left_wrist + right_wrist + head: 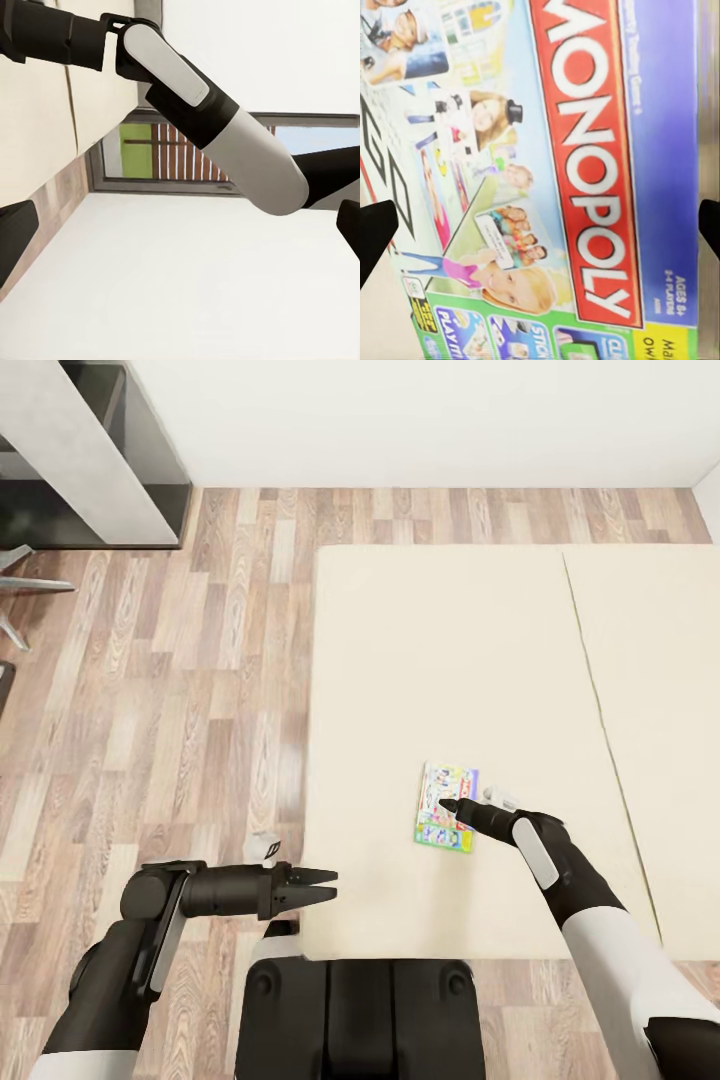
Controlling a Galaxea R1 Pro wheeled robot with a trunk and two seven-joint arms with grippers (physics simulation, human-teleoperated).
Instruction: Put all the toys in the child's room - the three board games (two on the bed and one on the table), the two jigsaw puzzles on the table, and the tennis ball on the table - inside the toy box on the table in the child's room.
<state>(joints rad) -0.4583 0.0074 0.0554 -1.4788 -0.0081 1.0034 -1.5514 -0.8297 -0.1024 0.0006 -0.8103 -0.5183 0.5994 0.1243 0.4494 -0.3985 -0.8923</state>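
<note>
Monopoly board game (446, 806), a thin flat rectangular box with a white, green, yellow and blue printed lid, is lying flat on the nearer part of the left cream mattress (430, 660) of the low bed, directly under the right tool (447, 804). That tool is hovering over the lid with its dark fingertips pointing down at it, and in the right wrist view the lid (547, 172) is sitting between the two fingertips, which are spread wide at either edge. The box's long axis is running away from the robot, so the fingers seem to be straddling its shorter width. Whether they are touching the box I cannot tell. The left tool (325, 885) is hanging well apart, beside the mattress's near left corner, jaws wide open and empty. The right arm is plainly the nearer one for the pick.
</note>
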